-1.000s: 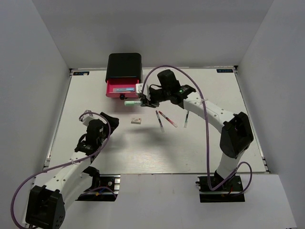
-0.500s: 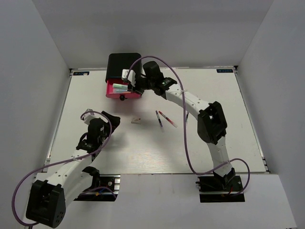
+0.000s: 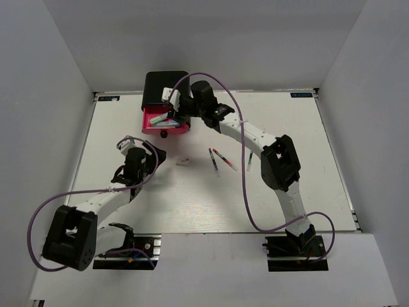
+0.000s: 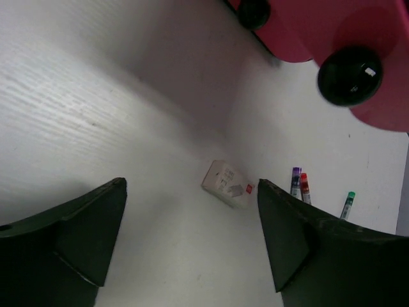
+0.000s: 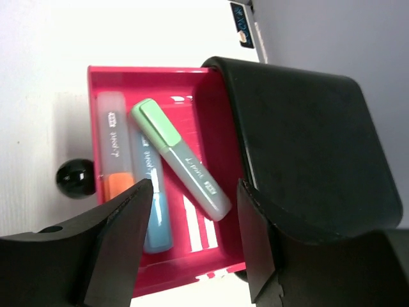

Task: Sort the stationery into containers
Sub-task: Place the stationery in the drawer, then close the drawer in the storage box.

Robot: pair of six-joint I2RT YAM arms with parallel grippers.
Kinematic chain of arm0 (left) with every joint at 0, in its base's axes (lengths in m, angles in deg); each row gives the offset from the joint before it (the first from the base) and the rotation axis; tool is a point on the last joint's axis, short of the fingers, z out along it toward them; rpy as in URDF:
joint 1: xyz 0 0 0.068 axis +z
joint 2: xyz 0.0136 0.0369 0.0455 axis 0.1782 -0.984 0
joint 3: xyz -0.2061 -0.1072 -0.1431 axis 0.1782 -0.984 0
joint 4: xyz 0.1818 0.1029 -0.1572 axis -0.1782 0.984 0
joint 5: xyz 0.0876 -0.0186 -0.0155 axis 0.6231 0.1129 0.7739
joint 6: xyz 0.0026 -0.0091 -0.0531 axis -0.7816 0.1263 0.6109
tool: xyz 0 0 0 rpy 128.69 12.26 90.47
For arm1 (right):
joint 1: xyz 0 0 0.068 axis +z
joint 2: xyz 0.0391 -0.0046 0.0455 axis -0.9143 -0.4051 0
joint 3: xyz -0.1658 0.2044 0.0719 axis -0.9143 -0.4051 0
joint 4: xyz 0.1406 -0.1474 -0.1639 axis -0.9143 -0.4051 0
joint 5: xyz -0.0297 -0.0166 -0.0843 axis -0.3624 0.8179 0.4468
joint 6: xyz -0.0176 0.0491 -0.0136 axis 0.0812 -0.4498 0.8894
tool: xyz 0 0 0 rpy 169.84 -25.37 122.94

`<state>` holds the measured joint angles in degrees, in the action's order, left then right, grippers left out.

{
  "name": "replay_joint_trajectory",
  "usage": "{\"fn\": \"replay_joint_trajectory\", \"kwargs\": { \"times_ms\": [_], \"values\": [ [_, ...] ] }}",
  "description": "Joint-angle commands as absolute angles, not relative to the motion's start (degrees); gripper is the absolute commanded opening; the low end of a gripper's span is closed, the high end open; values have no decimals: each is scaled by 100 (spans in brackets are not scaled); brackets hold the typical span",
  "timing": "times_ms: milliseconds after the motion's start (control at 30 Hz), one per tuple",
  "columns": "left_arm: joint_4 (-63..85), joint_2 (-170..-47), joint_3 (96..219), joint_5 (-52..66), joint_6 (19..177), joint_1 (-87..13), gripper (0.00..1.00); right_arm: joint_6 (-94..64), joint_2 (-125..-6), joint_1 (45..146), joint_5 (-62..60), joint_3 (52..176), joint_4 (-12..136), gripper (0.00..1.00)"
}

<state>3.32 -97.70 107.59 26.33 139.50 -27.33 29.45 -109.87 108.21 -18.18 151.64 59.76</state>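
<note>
The black box (image 3: 165, 86) stands at the back with one pink drawer (image 3: 153, 124) pulled open. My right gripper (image 3: 172, 106) hangs open and empty just above the drawer (image 5: 211, 121). In the drawer lie the orange marker (image 5: 114, 147), the light-blue marker (image 5: 153, 208) and the green marker (image 5: 182, 160). My left gripper (image 3: 151, 157) is open and empty, low over the table, just left of the white eraser (image 3: 184, 161). The eraser (image 4: 228, 185) lies ahead between its fingers. Three thin pens (image 3: 214, 161) (image 3: 225, 159) (image 3: 250, 160) lie right of the eraser.
The drawer's black knob (image 5: 75, 178) faces the table's middle and also shows in the left wrist view (image 4: 350, 75). The pens' tips (image 4: 300, 183) show beyond the eraser. Grey walls close in the white table (image 3: 192, 198) on three sides.
My right gripper carried the green marker from beside the box to over the open drawer and let it go; the marker lies in the drawer. My left gripper moved right, closer to the eraser.
</note>
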Motion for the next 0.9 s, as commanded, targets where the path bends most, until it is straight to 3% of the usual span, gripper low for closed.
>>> {"fn": "replay_joint_trajectory", "kwargs": {
  "times_ms": [0, 133, 500, 867],
  "values": [
    [-192, -10214, 11332, 2451, 13558, -2749, 88, 2747, -10568, 10785, -1745, 15127, 6470, 60],
    [-552, -10724, 11588, 2399, 13434, -2749, 73, 2396, -10138, 10663, -1744, 14872, 6584, 48],
    [-676, -11376, 12380, 2451, 12907, -2697, 77, 2518, -8713, 10065, -1753, 12370, 6786, 46],
    [-580, -11921, 13257, 2512, 12590, -2697, 82, 2615, -7640, 9538, -1700, 10787, 6716, 46]
  ]
}}
